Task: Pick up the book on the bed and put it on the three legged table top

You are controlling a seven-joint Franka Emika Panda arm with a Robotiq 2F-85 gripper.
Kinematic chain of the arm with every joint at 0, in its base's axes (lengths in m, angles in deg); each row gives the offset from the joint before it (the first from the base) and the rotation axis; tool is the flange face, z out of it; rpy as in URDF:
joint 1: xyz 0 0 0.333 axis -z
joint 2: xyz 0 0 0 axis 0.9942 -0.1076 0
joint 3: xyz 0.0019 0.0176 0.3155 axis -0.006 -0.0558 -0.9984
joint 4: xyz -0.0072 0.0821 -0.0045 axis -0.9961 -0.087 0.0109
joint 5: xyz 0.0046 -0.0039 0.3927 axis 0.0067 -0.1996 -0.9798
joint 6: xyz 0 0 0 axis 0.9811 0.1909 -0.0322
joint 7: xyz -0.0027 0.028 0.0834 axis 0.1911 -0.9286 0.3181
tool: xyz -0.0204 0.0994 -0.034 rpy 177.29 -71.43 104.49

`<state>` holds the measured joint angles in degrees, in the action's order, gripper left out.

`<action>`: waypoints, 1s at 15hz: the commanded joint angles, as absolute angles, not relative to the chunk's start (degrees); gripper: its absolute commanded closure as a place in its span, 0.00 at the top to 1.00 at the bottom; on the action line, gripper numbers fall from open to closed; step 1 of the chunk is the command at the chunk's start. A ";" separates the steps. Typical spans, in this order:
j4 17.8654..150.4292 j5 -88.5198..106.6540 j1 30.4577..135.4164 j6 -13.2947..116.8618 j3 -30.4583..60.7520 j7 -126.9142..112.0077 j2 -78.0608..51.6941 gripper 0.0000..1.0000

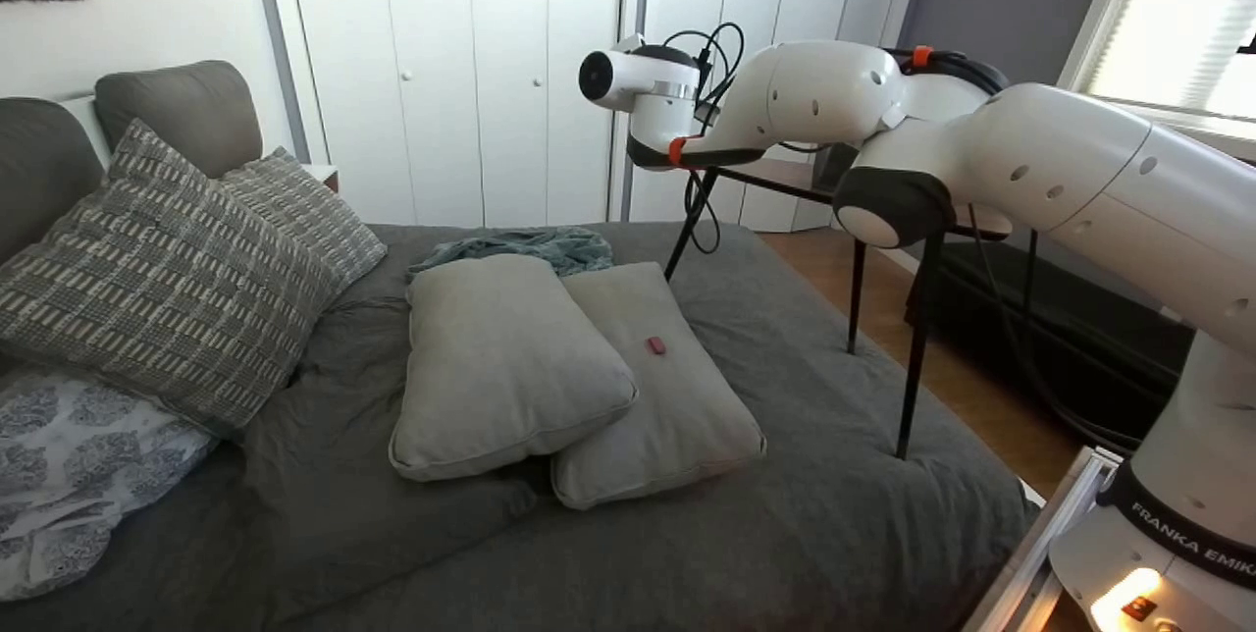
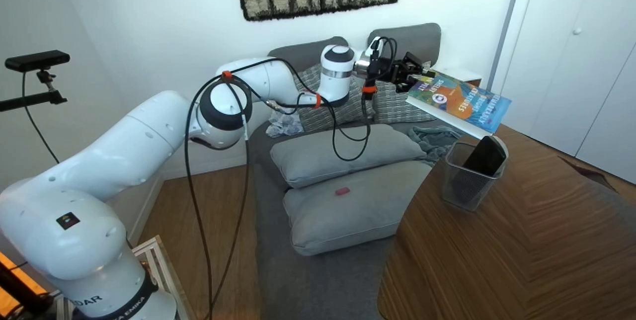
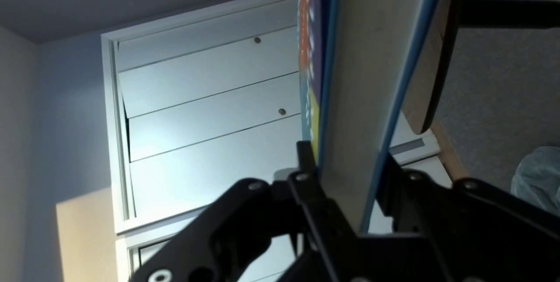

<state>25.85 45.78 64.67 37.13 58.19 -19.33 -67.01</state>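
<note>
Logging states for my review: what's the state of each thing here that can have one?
Book: closed, held off the bed
Fingers: shut on the book
Wooden table: standing
Mesh bin: upright, dark object inside
Cloth: crumpled
Plain pillows: lying, overlapping
Plaid pillows: leaning
Knobbed closet doors: closed

A mesh bin point(image 2: 462, 190) is standing near the edge of the table point(image 2: 502, 265), while three of its dark legs point(image 1: 916, 357) are meeting the bed point(image 1: 726, 558) in an exterior view. On the bed, two pale pillows point(image 1: 510, 357) are lying together, one overlapping the other, with a teal cloth point(image 1: 564, 244) bunching up just beside them. Plaid pillows point(image 1: 206, 269) are leaning at the bed's head, and a white patterned fabric point(image 1: 78, 475) is spreading next to one.
</note>
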 commanded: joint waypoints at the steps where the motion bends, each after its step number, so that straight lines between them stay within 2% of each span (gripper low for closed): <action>1: 25.84 45.73 64.69 37.13 58.11 -19.62 -67.05 0.35; 2: 25.84 45.68 64.62 37.13 58.06 -19.78 -67.04 0.35; 3: 25.99 45.78 64.56 37.16 57.97 -19.17 -67.41 0.10; 15: 24.78 47.53 71.78 39.23 59.51 -12.81 -73.07 0.10</action>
<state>27.44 45.87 69.40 37.67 57.71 -13.73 -71.25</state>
